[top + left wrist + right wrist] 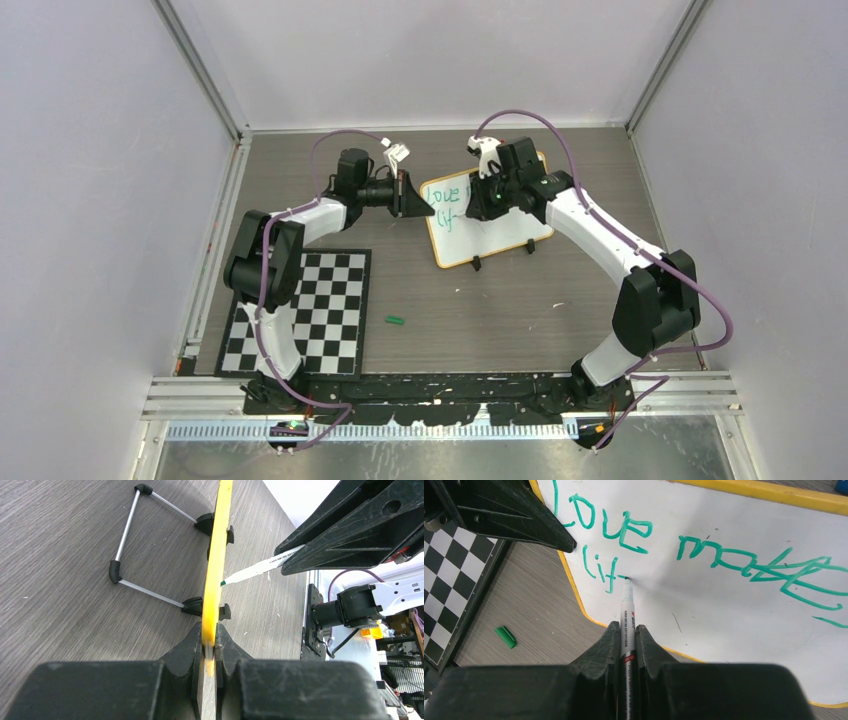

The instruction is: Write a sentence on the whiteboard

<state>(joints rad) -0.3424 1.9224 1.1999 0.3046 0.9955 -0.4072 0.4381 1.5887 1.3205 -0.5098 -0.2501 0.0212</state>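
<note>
Two arms meet at the whiteboard (480,242), which stands propped on its feet at the far middle of the tabletop (500,320). The left end effector (210,642) is clenched on the board's left edge. The right end effector (626,632) is grasping a marker (628,612), tip touching the board after "lif" in the green sentence (624,530). From above, the right arm hides part of the writing. A green cap (394,321) lies loose nearer the arms, with the checkerboard mat (300,310) off to the left.
</note>
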